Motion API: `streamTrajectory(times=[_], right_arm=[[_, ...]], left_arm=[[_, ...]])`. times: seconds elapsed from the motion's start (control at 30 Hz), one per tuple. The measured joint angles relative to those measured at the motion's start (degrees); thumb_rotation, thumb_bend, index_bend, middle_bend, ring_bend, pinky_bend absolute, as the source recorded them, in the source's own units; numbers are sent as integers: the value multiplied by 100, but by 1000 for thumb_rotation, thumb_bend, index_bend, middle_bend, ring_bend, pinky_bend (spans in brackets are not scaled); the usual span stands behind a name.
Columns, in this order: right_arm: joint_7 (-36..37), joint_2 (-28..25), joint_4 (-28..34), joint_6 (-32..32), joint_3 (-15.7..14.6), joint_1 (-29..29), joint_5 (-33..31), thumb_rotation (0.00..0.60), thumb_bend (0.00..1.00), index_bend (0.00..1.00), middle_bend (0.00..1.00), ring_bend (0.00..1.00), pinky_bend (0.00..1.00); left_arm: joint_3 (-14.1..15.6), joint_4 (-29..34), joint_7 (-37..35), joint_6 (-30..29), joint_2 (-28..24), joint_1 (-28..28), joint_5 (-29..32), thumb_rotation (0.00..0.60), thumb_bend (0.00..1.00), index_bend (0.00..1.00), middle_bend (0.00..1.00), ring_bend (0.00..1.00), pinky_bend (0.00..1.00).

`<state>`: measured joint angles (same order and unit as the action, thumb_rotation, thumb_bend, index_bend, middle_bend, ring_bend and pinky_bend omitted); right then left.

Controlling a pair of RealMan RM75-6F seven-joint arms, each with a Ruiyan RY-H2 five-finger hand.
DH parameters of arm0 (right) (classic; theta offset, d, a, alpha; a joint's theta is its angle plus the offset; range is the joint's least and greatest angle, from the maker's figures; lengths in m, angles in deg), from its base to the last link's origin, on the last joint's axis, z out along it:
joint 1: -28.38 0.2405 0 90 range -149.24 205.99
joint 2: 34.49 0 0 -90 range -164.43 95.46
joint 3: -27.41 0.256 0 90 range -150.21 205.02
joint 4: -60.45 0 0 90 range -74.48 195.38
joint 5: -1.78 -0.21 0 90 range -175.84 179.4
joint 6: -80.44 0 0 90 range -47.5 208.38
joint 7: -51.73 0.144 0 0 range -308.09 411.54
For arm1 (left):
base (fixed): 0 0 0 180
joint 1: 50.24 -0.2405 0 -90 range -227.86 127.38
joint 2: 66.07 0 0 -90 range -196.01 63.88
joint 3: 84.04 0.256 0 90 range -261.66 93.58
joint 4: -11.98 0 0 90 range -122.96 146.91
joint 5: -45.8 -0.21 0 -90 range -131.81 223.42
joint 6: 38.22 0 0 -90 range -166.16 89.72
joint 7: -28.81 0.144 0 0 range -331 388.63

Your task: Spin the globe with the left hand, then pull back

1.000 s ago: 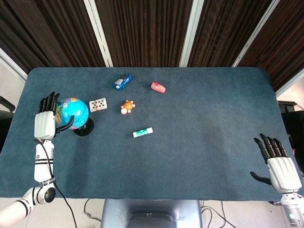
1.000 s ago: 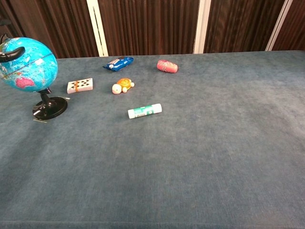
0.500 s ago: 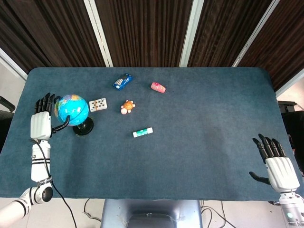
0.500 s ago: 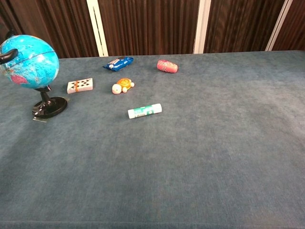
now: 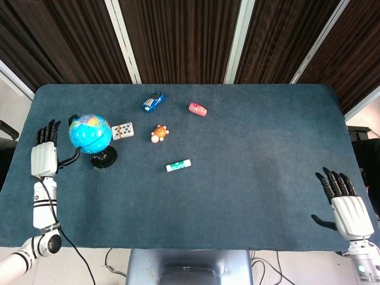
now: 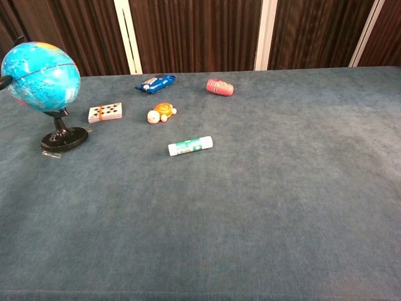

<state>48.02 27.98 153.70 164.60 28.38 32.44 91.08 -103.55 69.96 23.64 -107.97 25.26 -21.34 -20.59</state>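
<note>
On felt, glossy round globe [image 5: 89, 133] (upright)

No readable text anywhere. Green-and-white tube [image 6: 190, 146] carries dark lettering on white part, too small to make out. Blue packet [image 6: 155, 82] shows white marks (maybe brand name, illegible). Card deck [image 6: 104, 112] shows black pips on top card, count unclear. Globe [image 6: 40, 69] has map print, labels blurred. Pink item [image 6: 220, 86]: no legible marking.
</note>
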Motion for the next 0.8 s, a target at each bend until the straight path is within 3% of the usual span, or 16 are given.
streamTrajectory(times=[0.63,0.8], right_arm=[[-71,30,-3,-35,11,11,-33,600,137,0,0,0,0],[-87,37,-8,-41,15,12,-48,600,137,0,0,0,0]], left_arm=[[-53,-638,-259,418,125,41,236,344,301,0,0,0,35],[-68,-777,-314,466,147,56,258,382,308,0,0,0,37]])
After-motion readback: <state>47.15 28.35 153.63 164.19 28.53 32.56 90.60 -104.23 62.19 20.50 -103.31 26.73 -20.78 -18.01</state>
